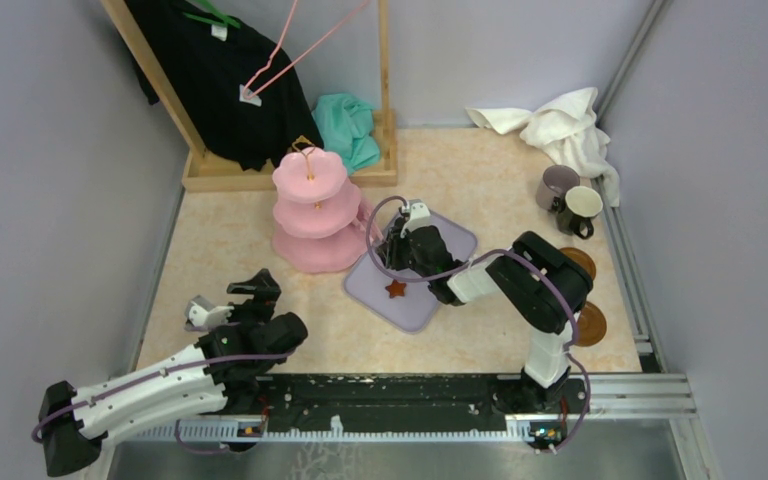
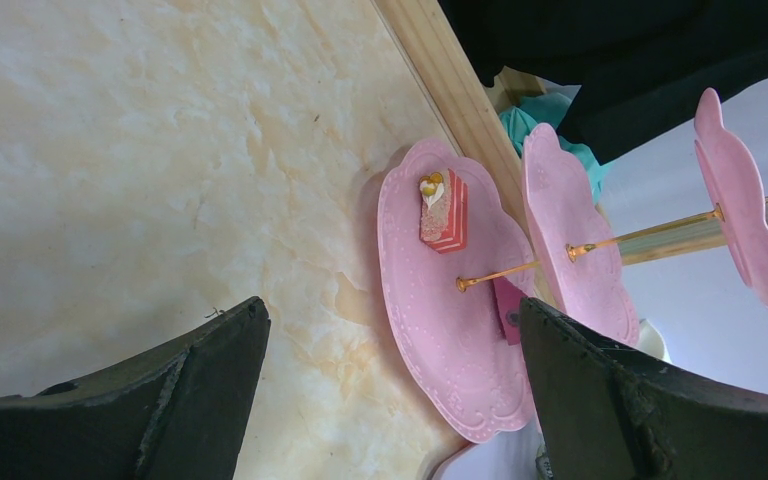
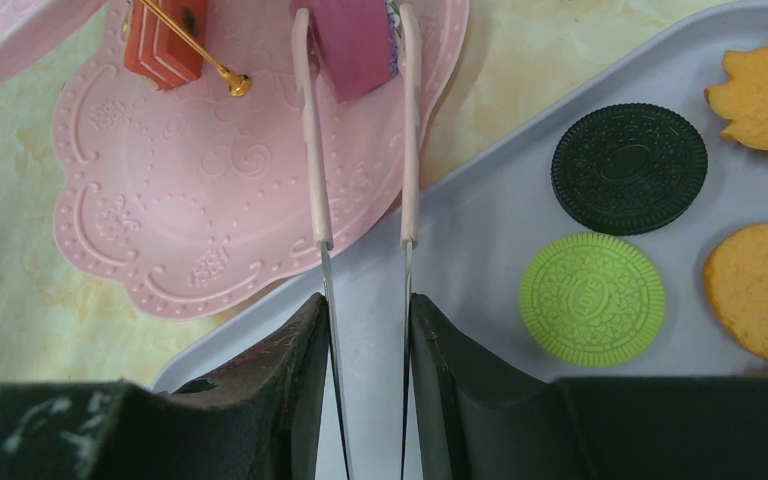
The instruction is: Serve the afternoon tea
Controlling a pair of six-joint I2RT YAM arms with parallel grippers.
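The pink three-tier stand (image 1: 312,215) is left of the lilac tray (image 1: 415,310). My right gripper (image 3: 365,305) is shut on thin pink tongs (image 3: 311,130). The tong tips stand either side of a mauve cake piece (image 3: 358,35) on the bottom tier (image 3: 190,200), beside a red layered cake (image 3: 160,45). On the tray lie a black round (image 3: 628,167), a green round (image 3: 592,297), orange biscuits (image 3: 760,290) and a brown star (image 1: 396,288). My left gripper (image 2: 392,308) is open and holds nothing, low over the table and facing the stand (image 2: 450,330).
A mauve mug (image 1: 557,185) and a cream mug (image 1: 580,208) stand at the right, with two brown saucers (image 1: 592,323) nearer me. A wooden clothes rack (image 1: 290,172) with a black garment, a teal cloth (image 1: 350,125) and a white towel (image 1: 560,125) line the back.
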